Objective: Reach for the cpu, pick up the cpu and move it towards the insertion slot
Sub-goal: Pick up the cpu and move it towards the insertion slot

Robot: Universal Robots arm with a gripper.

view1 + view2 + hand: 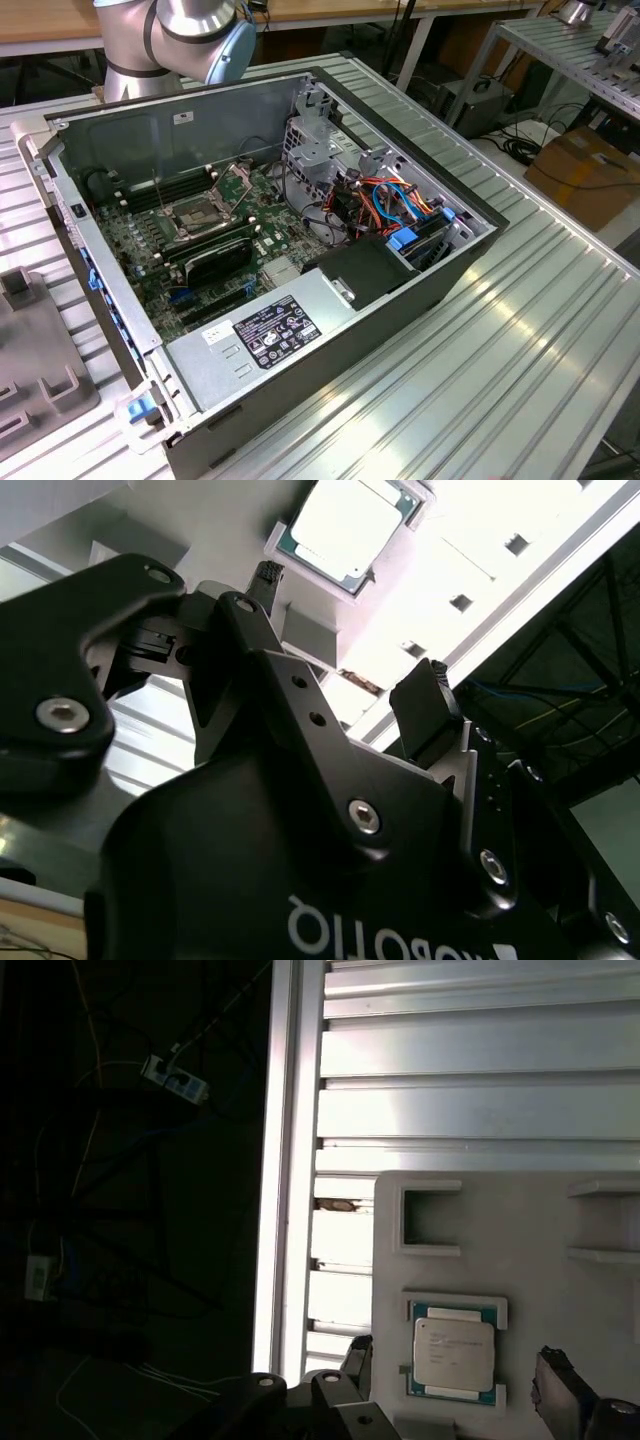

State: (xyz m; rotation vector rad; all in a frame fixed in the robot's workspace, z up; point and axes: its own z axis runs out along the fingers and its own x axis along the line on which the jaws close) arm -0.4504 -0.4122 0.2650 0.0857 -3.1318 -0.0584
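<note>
I am holding my black two-finger gripper [456, 1368] open; the jaws are standing wider than the chip and gripping nothing. The cpu [453, 1355], a small thin square chip with a pale silvery face and a green border, is lying flat between the lines of my two fingers [357, 1355], one finger flanking each of two opposite edges and neither touching it. In the second wrist view it is sitting beyond the fingertips, along my approach axis. The chip is nearly square, so no long axis is governing the grasp; its edges are running parallel to its seat.

That seat is a pale grey moulded holder [530, 1220] with raised corner brackets, and these are crowding the chip's corners. The holder is resting on a ribbed silver aluminium table [480, 1060], near the table's edge. Past that edge, a dark floor is carrying a small white plug block [175, 1080].

In the exterior view, the insertion slot [200, 215], a square silver-framed socket with its retention plate raised, is lying inside an open grey computer case [180, 120].
</note>
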